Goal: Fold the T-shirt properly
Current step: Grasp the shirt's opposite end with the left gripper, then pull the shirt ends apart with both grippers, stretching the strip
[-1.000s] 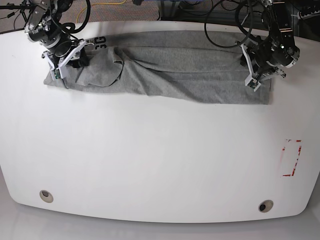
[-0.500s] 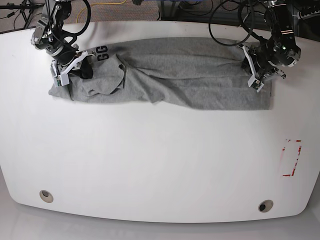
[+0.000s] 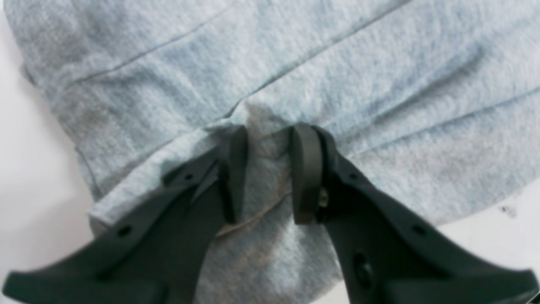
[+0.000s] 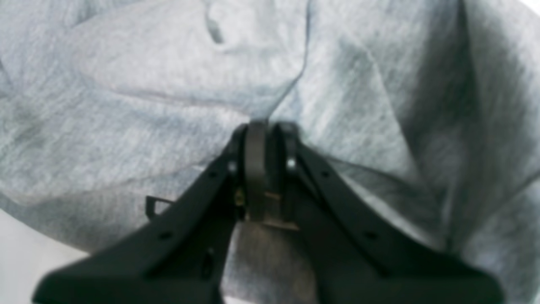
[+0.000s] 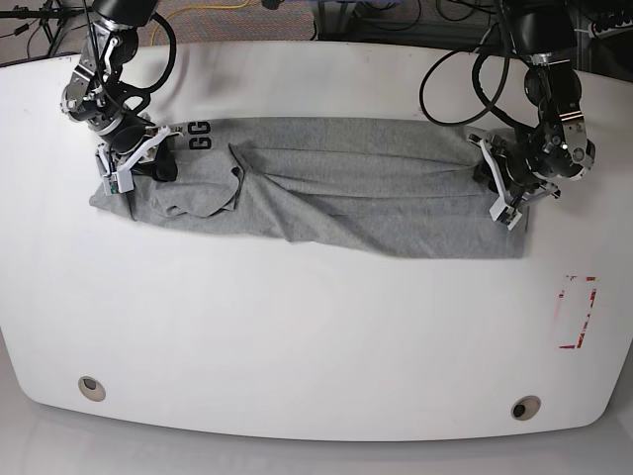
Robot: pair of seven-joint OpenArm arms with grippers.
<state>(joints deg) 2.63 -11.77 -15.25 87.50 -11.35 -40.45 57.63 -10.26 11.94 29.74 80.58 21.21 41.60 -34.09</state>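
My left gripper (image 3: pixel 268 173) is pinching a bunched ridge of the T-shirt (image 5: pixel 336 193); in its wrist view grey cloth fills the gap between my 2 black fingers (image 3: pixel 306 169). My right gripper (image 4: pixel 263 139) has its jaws pressed nearly together on a thin fold of the same cloth, which rises in a crease from the tips.

In the base view the T-shirt lies as a long grey band across the far part of the white table (image 5: pixel 297 327), stretched between my 2 grippers, with the black letters "GG" (image 5: pixel 200 135) showing near my right gripper (image 5: pixel 129 163). My left gripper (image 5: pixel 504 193) sits at the band's opposite end.

Against the frame from half a second ago, the band now hangs lower on my left gripper's side, and that gripper has dropped toward the near edge of the table. My right gripper has shifted slightly as well, and the cloth between them still has long diagonal folds.

A red-marked rectangle (image 5: pixel 577 312) sits near the table's edge, well apart from the shirt.
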